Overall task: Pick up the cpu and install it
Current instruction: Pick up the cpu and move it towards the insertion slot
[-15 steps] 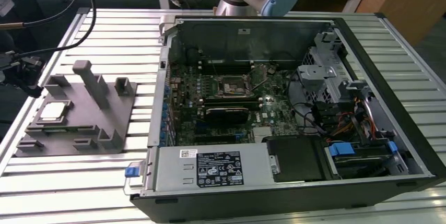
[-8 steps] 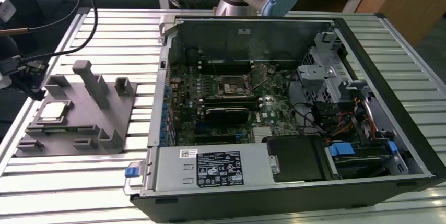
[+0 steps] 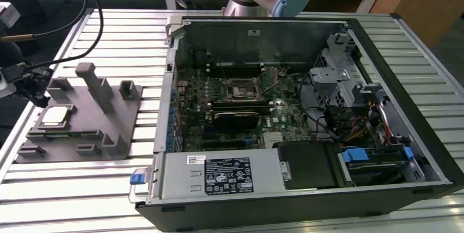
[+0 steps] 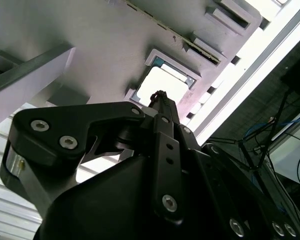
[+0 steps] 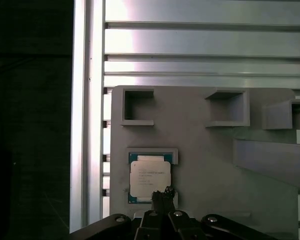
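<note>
The cpu is a small silver-topped square chip lying in a recess of the grey plastic block, at the exterior view's left. In both wrist views the cpu lies flat in its framed pocket. My gripper hovers just above the block, beside the chip. Its black fingertips are pressed together over one edge of the cpu, with nothing between them. The fingers look shut in the second wrist view too.
The open computer case lies to the exterior view's right of the block, with the motherboard and its square socket exposed. Upright posts rise from the grey block near the chip. Cables hang at the left. Everything rests on a slatted aluminium table.
</note>
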### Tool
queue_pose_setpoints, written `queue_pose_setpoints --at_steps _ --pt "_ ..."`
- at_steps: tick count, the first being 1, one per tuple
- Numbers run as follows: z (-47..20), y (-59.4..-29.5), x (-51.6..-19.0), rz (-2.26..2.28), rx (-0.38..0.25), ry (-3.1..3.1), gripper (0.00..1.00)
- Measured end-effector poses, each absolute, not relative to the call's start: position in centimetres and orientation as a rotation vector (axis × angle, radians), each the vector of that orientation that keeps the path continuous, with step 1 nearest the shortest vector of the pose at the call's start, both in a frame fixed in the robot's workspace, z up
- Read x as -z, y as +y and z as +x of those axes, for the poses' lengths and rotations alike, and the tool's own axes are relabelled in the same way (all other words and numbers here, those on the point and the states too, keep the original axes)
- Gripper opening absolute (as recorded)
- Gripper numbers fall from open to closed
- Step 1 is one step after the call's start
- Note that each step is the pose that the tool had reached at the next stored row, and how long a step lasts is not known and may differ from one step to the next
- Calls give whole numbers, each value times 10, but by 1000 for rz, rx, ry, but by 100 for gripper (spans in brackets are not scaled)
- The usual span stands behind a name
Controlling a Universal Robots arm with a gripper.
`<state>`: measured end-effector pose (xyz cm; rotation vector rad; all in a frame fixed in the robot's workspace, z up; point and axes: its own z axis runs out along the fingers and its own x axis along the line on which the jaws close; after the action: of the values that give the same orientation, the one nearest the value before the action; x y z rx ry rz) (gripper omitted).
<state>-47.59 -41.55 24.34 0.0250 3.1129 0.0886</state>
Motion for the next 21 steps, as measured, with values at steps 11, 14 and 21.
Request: queue_pose_setpoints --at_steps 11,14,21 --pt "-476 -416 -242 25 -89 3112 11" --pt "-476 -416 -238 25 -89 3113 11" --pt "-477 -416 -230 25 -89 3113 11"
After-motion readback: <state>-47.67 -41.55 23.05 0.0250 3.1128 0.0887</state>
